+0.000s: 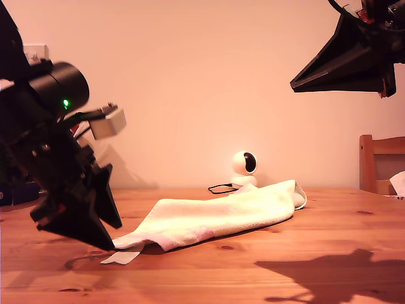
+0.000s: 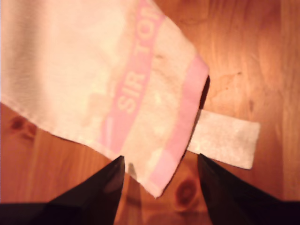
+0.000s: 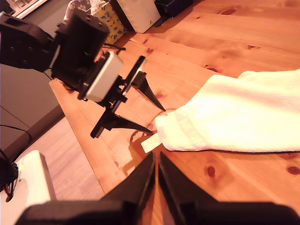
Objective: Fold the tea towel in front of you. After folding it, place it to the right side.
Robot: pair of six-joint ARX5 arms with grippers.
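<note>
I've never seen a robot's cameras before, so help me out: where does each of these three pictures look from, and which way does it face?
Exterior view: low at table height, facing the wall across the tea towel; both arms show, my first gripper low, my second gripper high.
First wrist view: on my first gripper, looking down at the towel's pink-striped corner between open jaws.
Second wrist view: on my raised second gripper, looking down past shut jaws at the first arm.
All three share the towel.

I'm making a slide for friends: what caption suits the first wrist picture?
Open tool poised at the pink-striped corner of the tea towel on the wooden table.
</note>
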